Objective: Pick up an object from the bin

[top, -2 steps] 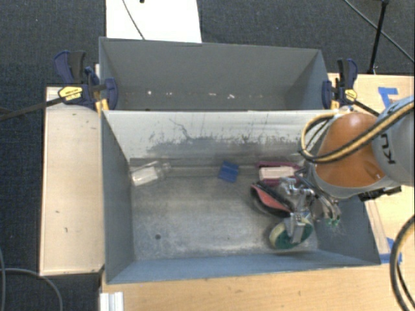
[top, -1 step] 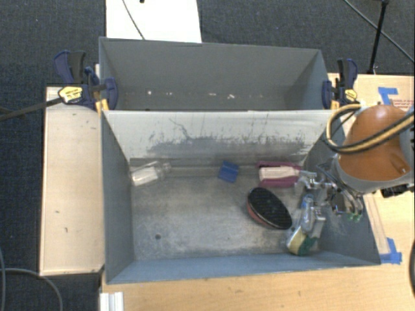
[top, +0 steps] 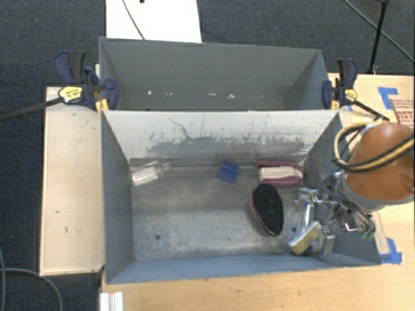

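My gripper (top: 305,233) hangs over the bin's right front corner, its metal fingers pointing down and left. A black oval brush (top: 267,208) with a reddish edge lies just to its left on the bin floor, apart from the fingers. Behind the brush, against the back wall, lies a white and pink oblong block (top: 281,173). I see nothing between the fingers.
A small blue block (top: 227,172) rests by the back wall near the middle. A clear plastic bottle (top: 146,173) lies at the back left. The arm with its orange cover reaches in over the right rim.
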You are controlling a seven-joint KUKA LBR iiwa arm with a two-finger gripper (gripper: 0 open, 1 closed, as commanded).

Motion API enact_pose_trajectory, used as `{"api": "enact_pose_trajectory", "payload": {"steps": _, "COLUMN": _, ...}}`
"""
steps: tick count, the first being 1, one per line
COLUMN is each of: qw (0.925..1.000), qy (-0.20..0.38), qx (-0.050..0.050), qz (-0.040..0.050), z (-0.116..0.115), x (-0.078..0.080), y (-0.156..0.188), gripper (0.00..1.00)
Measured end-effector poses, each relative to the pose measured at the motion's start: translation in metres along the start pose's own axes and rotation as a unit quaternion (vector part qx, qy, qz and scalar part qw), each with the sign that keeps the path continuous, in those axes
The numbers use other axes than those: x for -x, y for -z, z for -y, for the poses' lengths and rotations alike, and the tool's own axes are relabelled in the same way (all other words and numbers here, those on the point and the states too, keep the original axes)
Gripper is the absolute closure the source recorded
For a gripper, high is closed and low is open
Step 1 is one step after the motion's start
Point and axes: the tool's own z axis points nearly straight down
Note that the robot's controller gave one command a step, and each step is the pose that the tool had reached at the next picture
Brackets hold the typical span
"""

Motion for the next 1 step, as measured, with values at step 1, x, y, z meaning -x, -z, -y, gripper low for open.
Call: {"api": "enact_pose_trajectory", "payload": {"steps": 1, "qw": 0.9953, "qy": 0.097, "qx": -0.002, "qz": 0.0069, "z": -0.0022, "x": 0.0056, "y": -0.0327, "gripper": 0.00}}
